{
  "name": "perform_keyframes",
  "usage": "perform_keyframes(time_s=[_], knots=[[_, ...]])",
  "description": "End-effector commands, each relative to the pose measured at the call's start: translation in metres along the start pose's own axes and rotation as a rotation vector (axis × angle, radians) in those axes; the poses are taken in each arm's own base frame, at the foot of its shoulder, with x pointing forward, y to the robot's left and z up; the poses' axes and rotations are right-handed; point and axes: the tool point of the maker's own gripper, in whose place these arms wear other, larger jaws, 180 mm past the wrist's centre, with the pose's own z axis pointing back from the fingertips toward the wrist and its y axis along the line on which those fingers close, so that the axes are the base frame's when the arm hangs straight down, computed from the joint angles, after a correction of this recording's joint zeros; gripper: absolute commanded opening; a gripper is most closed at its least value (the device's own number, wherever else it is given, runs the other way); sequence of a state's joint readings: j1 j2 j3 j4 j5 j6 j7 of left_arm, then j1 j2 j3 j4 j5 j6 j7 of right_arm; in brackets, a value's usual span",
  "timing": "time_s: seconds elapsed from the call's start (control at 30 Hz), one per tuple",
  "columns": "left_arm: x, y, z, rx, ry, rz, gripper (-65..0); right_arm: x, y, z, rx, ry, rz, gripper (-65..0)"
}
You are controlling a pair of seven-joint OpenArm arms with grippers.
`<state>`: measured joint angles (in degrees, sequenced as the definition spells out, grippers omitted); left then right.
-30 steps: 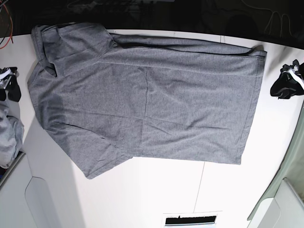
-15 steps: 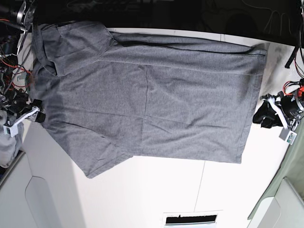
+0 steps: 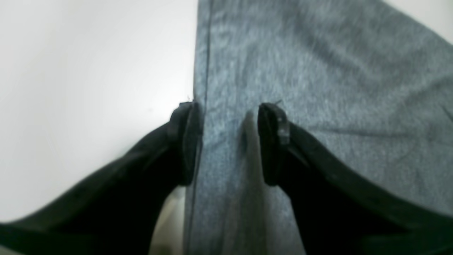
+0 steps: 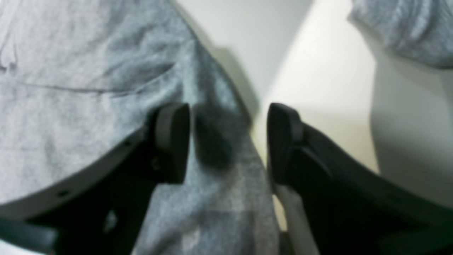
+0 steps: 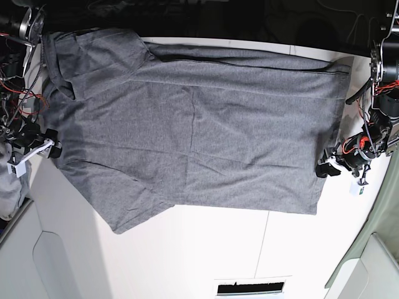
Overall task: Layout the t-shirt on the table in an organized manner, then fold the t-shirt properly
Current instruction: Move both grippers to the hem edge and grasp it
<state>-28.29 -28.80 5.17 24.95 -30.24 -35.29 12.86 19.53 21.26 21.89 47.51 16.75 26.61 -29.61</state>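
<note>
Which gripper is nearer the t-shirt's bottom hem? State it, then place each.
Left. The left gripper straddles the hem of the t-shirt, jaws open; the right gripper is at the opposite, collar end, open over that edge.

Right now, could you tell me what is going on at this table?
A two-armed robot is working on a grey t-shirt spread flat across the white table. The left pincer is open, straddling the shirt's hemmed edge. The right pincer is open too, over the cloth's edge at the opposite end. Neither has closed on the fabric, and no fold has been made yet. A paler cloth heap lies nearby.
</note>
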Motion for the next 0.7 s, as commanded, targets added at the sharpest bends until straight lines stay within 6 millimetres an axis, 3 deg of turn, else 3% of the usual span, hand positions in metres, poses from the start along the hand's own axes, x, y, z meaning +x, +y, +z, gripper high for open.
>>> perform_keyframes(time_s=[0.0,0.2,0.33,0.4,0.5,0.67], knots=[[0.015,0.0,0.0,0.003,-0.024,-0.014,-34.8,0.012,0.001,0.003,0.016,-0.02,0.005,-30.5],[0.011,-0.016,-0.008,-0.026,-0.02,-0.007,-36.3,0.014,0.011,0.003,0.07,-0.035,0.009,-30.5],[0.014,-0.011,-0.005,-0.019,-0.026,-0.013,-52.8,0.015,0.014,0.004,0.087,-0.038,0.017,-30.8],[0.017,-0.008,-0.003,-0.014,-0.029,-0.018,-63.5,0.015,0.014,0.004,0.086,-0.038,0.018,-38.0],[0.02,-0.015,0.003,-0.081,-0.02,-0.053,-65.0,0.019,0.013,0.006,0.086,-0.048,0.028,-65.0],[0.025,-0.013,0.017,-0.1,0.07,-0.048,-65.0,0.036,0.022,0.017,0.098,-0.055,0.079,-65.0]])
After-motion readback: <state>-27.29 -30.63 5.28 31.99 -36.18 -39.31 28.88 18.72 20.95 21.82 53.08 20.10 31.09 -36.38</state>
